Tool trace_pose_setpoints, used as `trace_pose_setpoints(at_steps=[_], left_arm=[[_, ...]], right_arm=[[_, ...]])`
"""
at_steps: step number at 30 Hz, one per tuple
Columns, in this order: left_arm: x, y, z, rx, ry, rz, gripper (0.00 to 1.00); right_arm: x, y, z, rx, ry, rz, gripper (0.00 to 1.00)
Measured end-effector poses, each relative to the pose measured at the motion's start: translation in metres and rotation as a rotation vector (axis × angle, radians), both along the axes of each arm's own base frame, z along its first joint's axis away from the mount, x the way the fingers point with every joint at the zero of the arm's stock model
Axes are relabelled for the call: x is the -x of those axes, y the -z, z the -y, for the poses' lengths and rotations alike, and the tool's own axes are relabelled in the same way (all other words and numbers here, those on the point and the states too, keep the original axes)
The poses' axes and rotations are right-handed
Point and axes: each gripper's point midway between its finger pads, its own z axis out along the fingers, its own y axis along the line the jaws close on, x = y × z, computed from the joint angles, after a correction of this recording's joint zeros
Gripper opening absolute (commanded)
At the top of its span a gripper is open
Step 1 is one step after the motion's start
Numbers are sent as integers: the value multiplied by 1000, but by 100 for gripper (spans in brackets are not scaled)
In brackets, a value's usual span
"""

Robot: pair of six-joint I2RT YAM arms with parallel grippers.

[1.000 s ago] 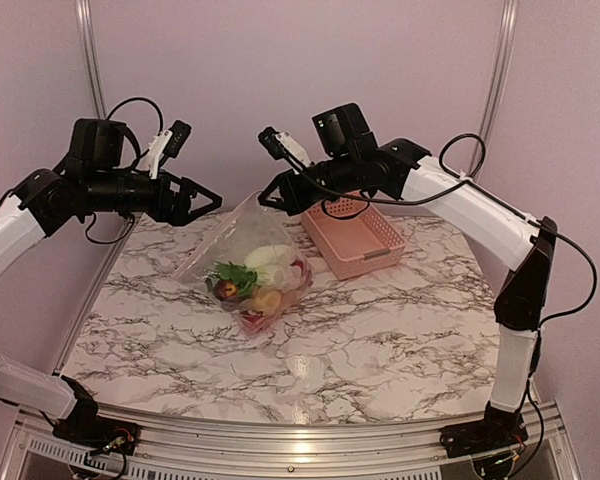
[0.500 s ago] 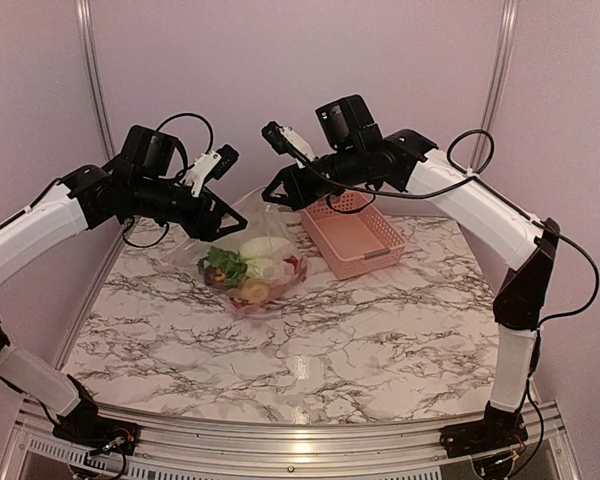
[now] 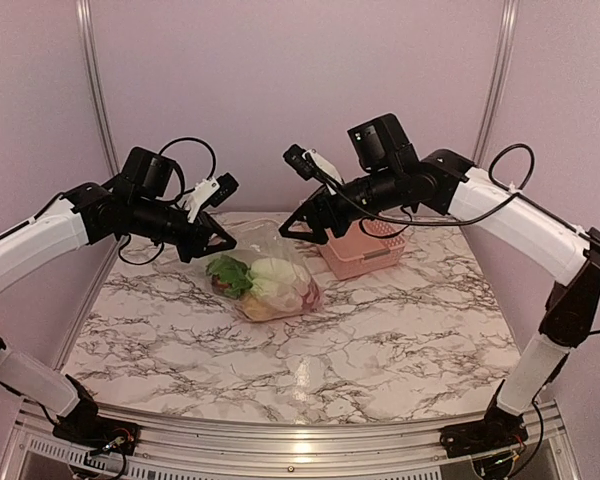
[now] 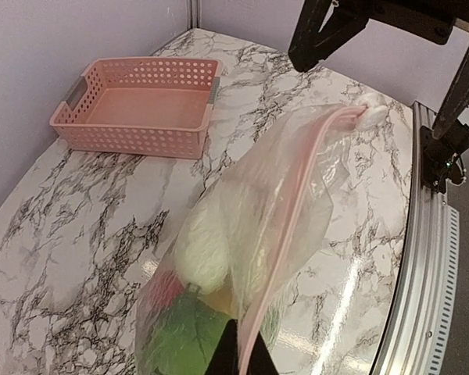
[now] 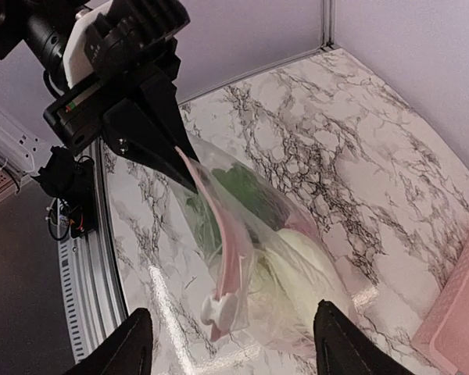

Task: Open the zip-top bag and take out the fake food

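We see the left gripper pinching one end of the zip-top bag, and the right gripper spread wide, off the bag.

The bag rests on the marble table near the pink basket, part of which the right arm hides in the top view. The left fingers, cut off at the bottom edge of their own wrist view, are pressed together on the pink zip strip. Its other end, with a white slider, points toward the right gripper, which touches nothing. Through the crinkly plastic we make out the fake food only as a green leafy piece, a pale lump and reddish blurs. We cannot tell whether the zip is sealed.
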Motion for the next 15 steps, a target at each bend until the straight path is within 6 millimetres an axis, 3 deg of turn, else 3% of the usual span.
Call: trace_pose_setpoints(at_steps=[8, 15], left_arm=[[-1, -9, -5, 126, 41, -76, 0], [6, -19, -2, 208, 100, -133, 0]], right_arm=[[33, 13, 33, -92, -49, 127, 69], [24, 31, 23, -148, -64, 211, 65]])
